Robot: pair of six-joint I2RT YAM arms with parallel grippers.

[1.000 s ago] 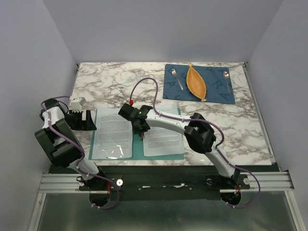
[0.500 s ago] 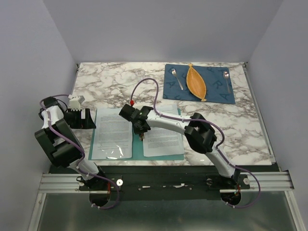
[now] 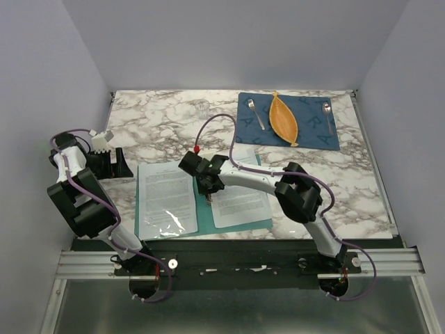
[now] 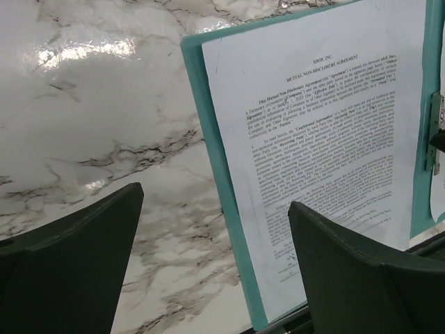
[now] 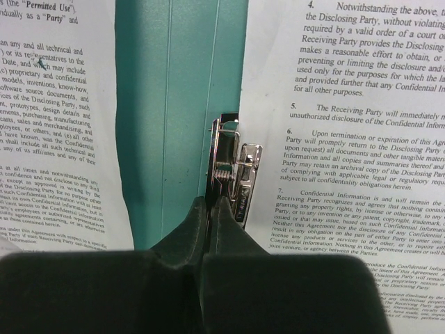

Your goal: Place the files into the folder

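The teal folder [image 3: 203,217] lies open near the table's front edge, a little askew. One of the files [image 3: 167,197] rests on its left half and another [image 3: 240,198] on its right half. My right gripper [image 3: 207,191] points down at the spine, shut on the upright lever of the metal clip [image 5: 240,174], with teal folder [image 5: 174,104] and printed sheets [image 5: 348,104] either side. My left gripper [image 3: 115,169] hovers off the folder's left edge, open and holding nothing. In the left wrist view its fingers [image 4: 76,264] frame the folder's edge [image 4: 208,139] and the left sheet [image 4: 320,118].
At the back right, a dark blue placemat [image 3: 313,131] carries an orange leaf-shaped dish [image 3: 284,120], a fork and a spoon [image 3: 256,113]. Bare marble table [image 3: 160,118] stretches behind the folder. Walls close in on the left, back and right.
My right gripper has closed on the clip's lever. The folder with its sheets has slid slightly right and turned. My left arm has drawn back to the left.
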